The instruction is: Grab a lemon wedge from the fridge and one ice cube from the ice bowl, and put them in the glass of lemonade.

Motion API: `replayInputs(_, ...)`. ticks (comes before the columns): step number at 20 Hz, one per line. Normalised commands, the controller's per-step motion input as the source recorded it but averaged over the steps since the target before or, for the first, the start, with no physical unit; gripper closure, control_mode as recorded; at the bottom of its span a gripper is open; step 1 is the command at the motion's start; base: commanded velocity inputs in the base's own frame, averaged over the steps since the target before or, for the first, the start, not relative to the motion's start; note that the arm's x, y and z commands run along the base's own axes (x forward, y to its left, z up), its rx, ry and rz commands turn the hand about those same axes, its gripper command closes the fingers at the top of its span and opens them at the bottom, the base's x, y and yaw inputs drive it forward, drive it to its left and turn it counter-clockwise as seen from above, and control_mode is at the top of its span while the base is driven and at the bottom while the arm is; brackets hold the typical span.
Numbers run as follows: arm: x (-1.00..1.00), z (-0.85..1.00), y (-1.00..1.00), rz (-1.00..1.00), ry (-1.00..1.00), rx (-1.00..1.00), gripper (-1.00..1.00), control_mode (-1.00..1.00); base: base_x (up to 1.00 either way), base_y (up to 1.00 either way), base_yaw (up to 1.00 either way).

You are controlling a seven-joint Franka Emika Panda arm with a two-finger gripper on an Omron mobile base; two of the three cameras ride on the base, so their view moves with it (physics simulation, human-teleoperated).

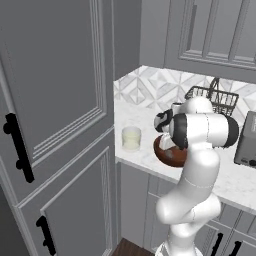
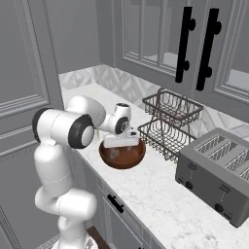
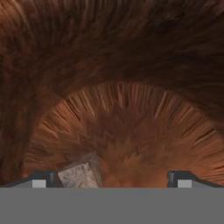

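The gripper (image 3: 111,178) reaches down inside the brown wooden bowl (image 2: 122,154) on the marble counter (image 2: 160,194), its jaws spread wide, gripping nothing. A pale ice cube (image 3: 81,173) lies on the bowl's floor beside one fingertip. The glass of lemonade (image 1: 131,138) stands left of the bowl, near the counter's edge.

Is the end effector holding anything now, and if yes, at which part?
Nothing is held. The end effector is open inside the brown bowl; a small pale cube lies between its fingertips, ungripped.
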Motion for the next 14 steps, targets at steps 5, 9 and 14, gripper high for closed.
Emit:
replayInputs(5, -0.02, 0.04, -0.10, 0.00, -0.01, 0.00, -1.00, -1.00, 0.00, 0.00, 0.00)
replayInputs(9, -0.07, 0.06, 0.04, 0.03, -0.03, 0.00, -1.00, -1.00, 0.00, 0.00, 0.00)
replayInputs(14, -0.11, 0.24, 0.35, 0.09, -0.01, 0.00, -1.00, -1.00, 0.00, 0.00, 0.00)
